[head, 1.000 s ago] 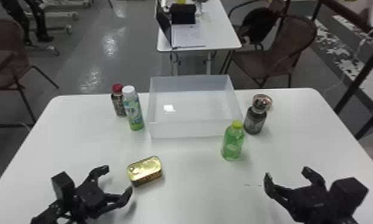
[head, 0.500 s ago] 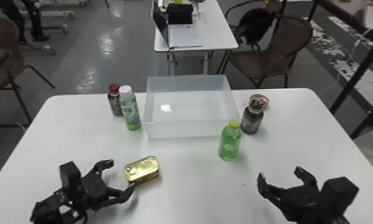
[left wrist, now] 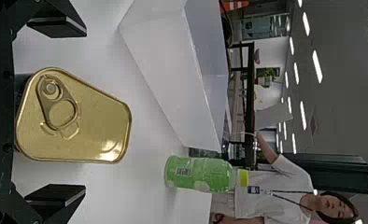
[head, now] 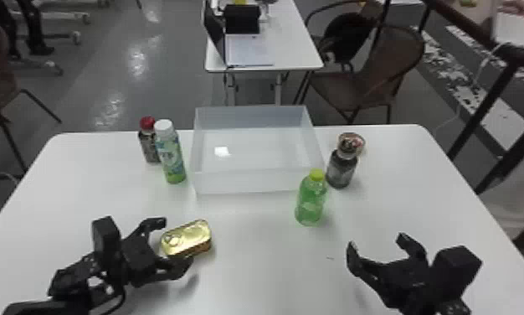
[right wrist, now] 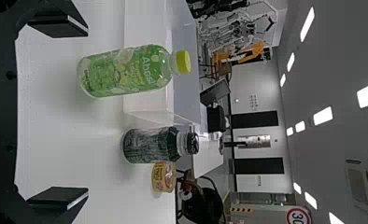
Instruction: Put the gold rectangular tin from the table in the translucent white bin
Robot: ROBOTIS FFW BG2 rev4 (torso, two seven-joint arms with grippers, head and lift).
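The black left gripper (head: 175, 243) stands with its fingers apart, one along each long side of the gold rectangular metal tin (head: 190, 238), and nothing is pinched between them. The tin lies flat on the white table (head: 253, 268), its ring-pull tab (left wrist: 51, 88) at the end nearest the palm. It should be stiff and, if full, rather heavy for its size; nothing about it looks fragile, but the smooth metal may slip or swivel under a shallow grip. The best hold is probably on the two long side walls, at mid-length and low, below the rim, with the pads flat and the ring left alone.

Taking twelve o'clock as straight ahead of the robot, the translucent white bin (head: 248, 183) sits towards one o'clock from the tin. The green plastic bottle with a yellow cap (head: 311, 201) is between two and three o'clock. Out towards four o'clock, the black right gripper (head: 376, 242) waits, fingers apart and empty.
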